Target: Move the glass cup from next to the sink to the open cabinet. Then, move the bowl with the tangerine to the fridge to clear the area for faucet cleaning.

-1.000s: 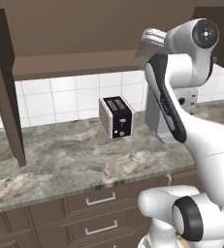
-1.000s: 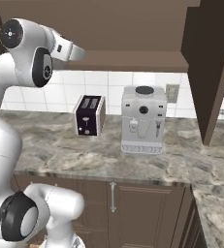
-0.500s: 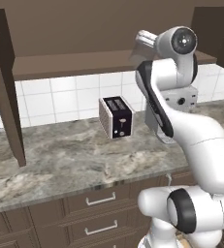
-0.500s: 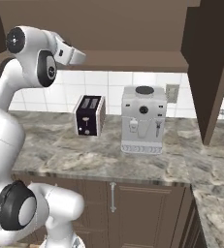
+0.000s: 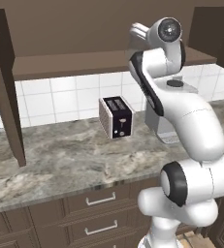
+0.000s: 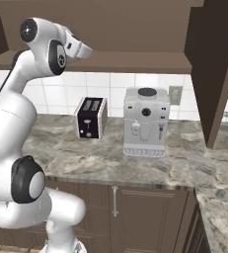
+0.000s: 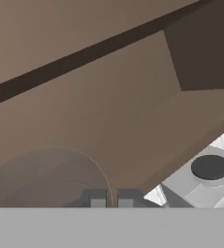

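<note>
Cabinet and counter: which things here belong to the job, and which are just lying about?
Job:
- glass, faint, pinched in the shut hand
- open cabinet

Lying about:
- toaster
- coffee machine
Both stand on the counter.

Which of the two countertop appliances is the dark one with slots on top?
The toaster, standing left of the pale grey coffee machine in the right base view; its top has two slots.

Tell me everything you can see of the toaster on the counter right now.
The toaster is a boxy two-slot model with a black end panel, pale sides and a small lever and dots on the dark face. It stands upright on the grey marbled counter, near the tiled backsplash, left of the coffee machine and apart from it.
</note>
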